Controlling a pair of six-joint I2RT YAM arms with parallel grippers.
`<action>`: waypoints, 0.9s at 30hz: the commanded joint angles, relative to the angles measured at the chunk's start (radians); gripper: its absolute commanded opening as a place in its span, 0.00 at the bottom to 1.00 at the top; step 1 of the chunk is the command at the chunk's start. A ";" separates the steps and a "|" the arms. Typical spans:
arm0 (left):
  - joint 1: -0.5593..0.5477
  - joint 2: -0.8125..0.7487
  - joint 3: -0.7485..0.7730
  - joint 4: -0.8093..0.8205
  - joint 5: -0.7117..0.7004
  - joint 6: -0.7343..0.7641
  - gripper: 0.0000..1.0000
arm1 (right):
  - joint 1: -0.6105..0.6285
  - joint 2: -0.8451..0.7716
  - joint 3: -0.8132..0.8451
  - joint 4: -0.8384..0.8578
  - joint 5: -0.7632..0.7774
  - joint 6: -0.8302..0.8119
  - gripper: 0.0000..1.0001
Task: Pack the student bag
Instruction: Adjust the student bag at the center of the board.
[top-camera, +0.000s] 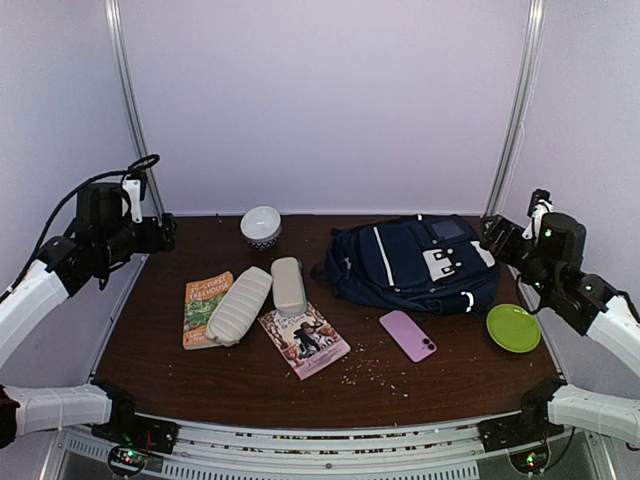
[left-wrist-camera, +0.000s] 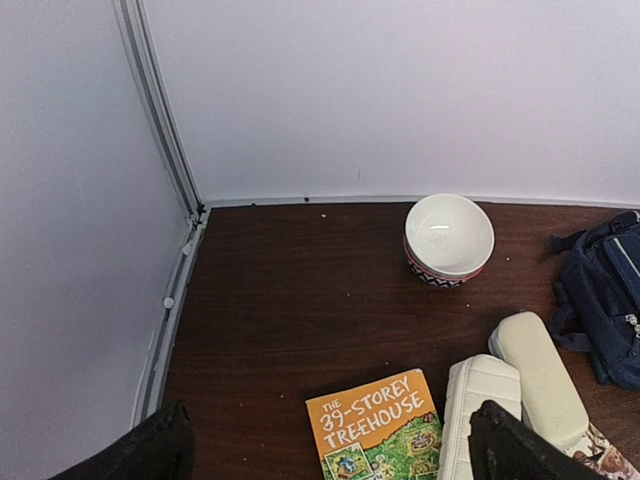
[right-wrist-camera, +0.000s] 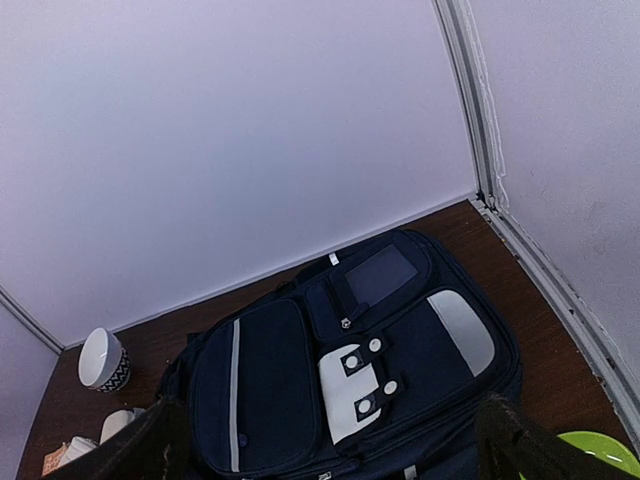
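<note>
Dark brown table (top-camera: 250, 375) with pale lilac walls on three sides, viewed from above. On the right half, toward the back wall: a large navy backpack (top-camera: 415, 262) lying flat, front pocket facing up, white stripes and white buckle patches showing. Just in front of it, a pink phone (top-camera: 407, 335), camera side up. Further right, near the table's right edge, a round green plate (top-camera: 513, 327). To the left of the backpack, a smooth cream case (top-camera: 288, 286), and just beside that a longer ribbed cream case (top-camera: 239, 305), angled and overlapping an orange book (top-camera: 205, 308). In front of the smooth case, a second book (top-camera: 304, 341) with an illustrated cover, tilted. At the back, left of the backpack and well apart from it, a white bowl (top-camera: 261, 226) with a dark zigzag band around its base. Scattered crumbs (top-camera: 375, 372) toward the front of the table. Left claw (left-wrist-camera: 325, 450) raised over the far left corner, its dark fingers (left-wrist-camera: 150, 450) spread wide at either edge of its own camera view, gripping nothing. Right claw (right-wrist-camera: 332, 445) raised near the right end of the backpack, not touching it, likewise spread wide and gripping nothing.
</note>
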 joint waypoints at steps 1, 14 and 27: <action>0.010 -0.017 -0.026 0.058 0.037 -0.009 0.98 | 0.049 0.009 0.057 -0.062 0.071 -0.007 1.00; 0.012 -0.011 -0.027 0.085 0.020 -0.011 0.91 | 0.222 0.505 0.334 -0.033 0.074 0.181 0.92; 0.012 -0.029 -0.050 0.070 0.151 -0.042 0.90 | 0.301 1.210 0.913 -0.301 -0.140 0.072 0.60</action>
